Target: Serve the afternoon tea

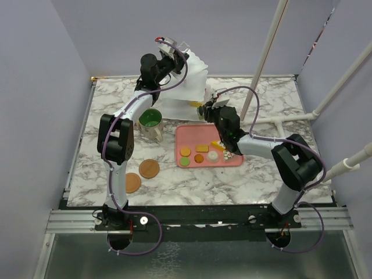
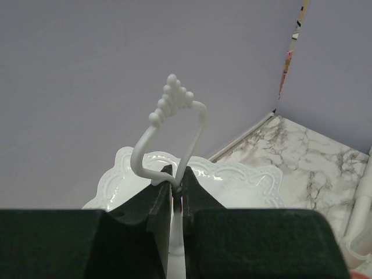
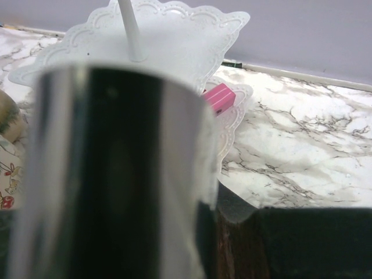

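One scalloped white stand (image 2: 244,180), perhaps plastic

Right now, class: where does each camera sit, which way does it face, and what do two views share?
Top external: above and behind, looking down at the table; left arm, right arm show.
Left wrist: faces the back wall; left gripper pinches the stand by its handle.
Right wrist: faces the stand; tongs and dark housing fill the foreground.
Shared: all show the stand.

Left gripper (image 1: 172,51) atop white stand (image 1: 189,87), right gripper (image 1: 208,108) beside it, perhaps holding tongs (image 1: 200,109).
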{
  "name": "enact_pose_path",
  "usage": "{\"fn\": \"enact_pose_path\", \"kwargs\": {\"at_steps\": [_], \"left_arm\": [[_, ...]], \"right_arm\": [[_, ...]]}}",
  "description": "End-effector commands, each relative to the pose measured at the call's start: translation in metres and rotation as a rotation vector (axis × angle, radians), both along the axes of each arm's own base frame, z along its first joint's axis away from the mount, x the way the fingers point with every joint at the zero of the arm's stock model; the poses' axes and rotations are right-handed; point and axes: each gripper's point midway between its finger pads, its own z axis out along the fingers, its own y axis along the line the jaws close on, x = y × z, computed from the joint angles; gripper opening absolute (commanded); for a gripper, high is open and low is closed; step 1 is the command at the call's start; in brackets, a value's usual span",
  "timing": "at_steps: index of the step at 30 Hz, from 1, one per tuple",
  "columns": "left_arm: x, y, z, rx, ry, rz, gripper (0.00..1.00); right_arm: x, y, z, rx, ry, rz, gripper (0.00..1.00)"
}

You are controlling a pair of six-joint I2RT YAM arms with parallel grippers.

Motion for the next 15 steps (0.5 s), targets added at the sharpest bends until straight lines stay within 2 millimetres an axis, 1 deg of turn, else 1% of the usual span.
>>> {"fn": "enact_pose_path", "kwargs": {"at_steps": [1,3,10,15], "left_arm": [[-0.015,0.004,0.038,-0.022,-0.070,0.014,0.17],[-0.016,0.005,0.035,-0.015,-0.060,0.023,0.19],[-0.018,0.011,0.032,-0.001,-0.036,0.051,0.18],[-0.019,0.010,0.031,0.004,-0.028,0.042,0.19]], "right_arm": [[0.016,0.007,0.010,0.032,-0.070,0.004,0.27],[0.020,0.007,0.008,0.042,-0.085,-0.010,0.27],[0.035,0.009,-0.003,0.042,-0.086,-0.055,0.27],[0.041,0.011,-0.012,0.033,-0.073,-0.067,0.27]]}}
